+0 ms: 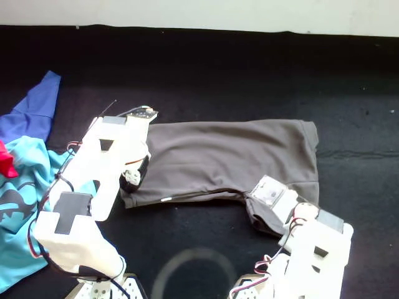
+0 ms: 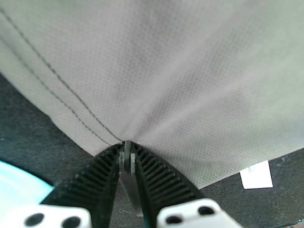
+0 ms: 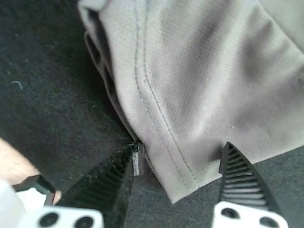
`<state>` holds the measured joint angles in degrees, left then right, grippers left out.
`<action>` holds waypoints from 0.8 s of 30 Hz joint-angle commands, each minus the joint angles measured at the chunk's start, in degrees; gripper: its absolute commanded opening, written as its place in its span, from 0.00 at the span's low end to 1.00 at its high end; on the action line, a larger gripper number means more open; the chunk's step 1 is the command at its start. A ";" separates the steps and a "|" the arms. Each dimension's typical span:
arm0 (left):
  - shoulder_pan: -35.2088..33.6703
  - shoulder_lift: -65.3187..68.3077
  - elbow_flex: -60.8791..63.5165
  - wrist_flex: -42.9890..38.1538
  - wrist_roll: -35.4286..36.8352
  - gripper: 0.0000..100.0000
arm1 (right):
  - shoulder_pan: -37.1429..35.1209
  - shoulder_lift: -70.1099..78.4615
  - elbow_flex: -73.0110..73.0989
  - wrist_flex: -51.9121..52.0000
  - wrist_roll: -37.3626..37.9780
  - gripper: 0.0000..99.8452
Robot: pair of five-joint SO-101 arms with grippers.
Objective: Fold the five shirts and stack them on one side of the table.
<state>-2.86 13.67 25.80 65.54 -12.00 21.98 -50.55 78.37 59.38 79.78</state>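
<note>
A grey shirt (image 1: 230, 159) lies spread across the middle of the black table, its lower edge folded in. My left gripper (image 2: 127, 153) is shut on the shirt's stitched hem (image 2: 71, 111) at its left edge, where the left arm (image 1: 103, 168) reaches it. My right gripper (image 3: 183, 159) is open at the shirt's lower right corner, near the sleeve (image 1: 262, 215). A seamed edge of grey fabric (image 3: 190, 95) lies between its black ribbed fingers (image 3: 235, 164).
A heap of other shirts lies at the left edge: cyan (image 1: 22, 205), blue (image 1: 34, 112) and a bit of red (image 1: 5, 161). A white tag (image 2: 256, 174) sticks out under the grey shirt. Black cloth (image 1: 206, 75) covers the table up to the far wall.
</note>
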 commanded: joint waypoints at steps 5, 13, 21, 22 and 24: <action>-0.92 0.40 0.22 -1.41 0.62 0.01 | -0.13 -0.75 2.95 -4.26 2.11 0.16; -0.92 0.40 0.31 -1.41 0.62 0.01 | 4.62 -0.84 2.33 -11.91 1.67 0.01; -0.92 0.40 0.31 -1.41 0.62 0.01 | 4.00 -0.75 -5.76 -14.02 -6.59 0.01; -0.92 0.40 0.31 -1.41 0.62 0.01 | 3.12 -0.75 -7.96 -13.32 -8.70 0.01; -0.92 0.40 0.22 -1.41 0.62 0.01 | 0.13 -0.57 -13.41 -9.36 -12.31 0.01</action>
<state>-2.86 13.67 25.80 65.54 -12.00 25.23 -50.99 73.36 47.16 72.66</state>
